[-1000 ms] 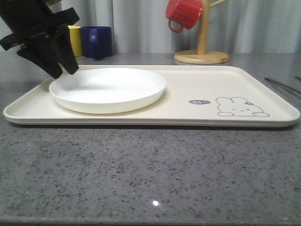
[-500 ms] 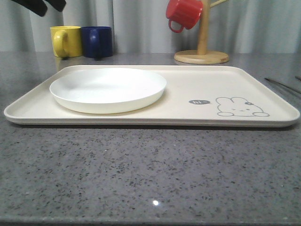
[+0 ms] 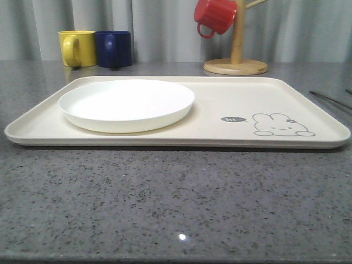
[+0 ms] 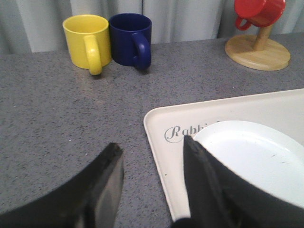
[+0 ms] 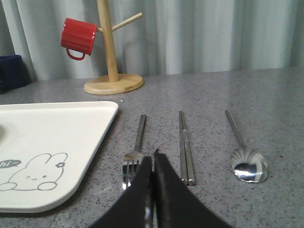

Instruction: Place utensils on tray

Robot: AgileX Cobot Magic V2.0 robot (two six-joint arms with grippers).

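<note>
Since a second ago the left end effector has lifted away from the 9 o'clock rim of the plate (image 3: 126, 104) and left the front view, and the yellow mug (image 3: 77, 48) it had hidden now stands in plain sight. From its own wrist camera the left end effector (image 4: 152, 185) hangs released, fingers spread wide with nothing between them, one finger over the grey tabletop (image 4: 57, 118) and the other over the far left corner of the tray (image 4: 161, 137). The right end effector (image 5: 153, 190) is clenched, its two fingers pressed together and grasping nothing, poised just above the tines of the fork (image 5: 135, 152). All the utensils lie on the tabletop just off the tray's 3 o'clock edge, parallel and slightly apart: the fork nearest the tray, then the pair of chopsticks (image 5: 185, 147) side by side, then the spoon (image 5: 247, 161) with its bowl facing up. They are slim, shiny silver metal. The cream tray carries a grey rabbit drawing (image 3: 281, 125) toward its 4 o'clock corner and holds the round white plate on its 9 o'clock half. Behind, at 11 o'clock, the yellow mug touches a dark blue mug (image 3: 114, 48); at 1 o'clock a red mug (image 3: 215, 15) hangs on a wooden mug tree (image 3: 236, 55).
</note>
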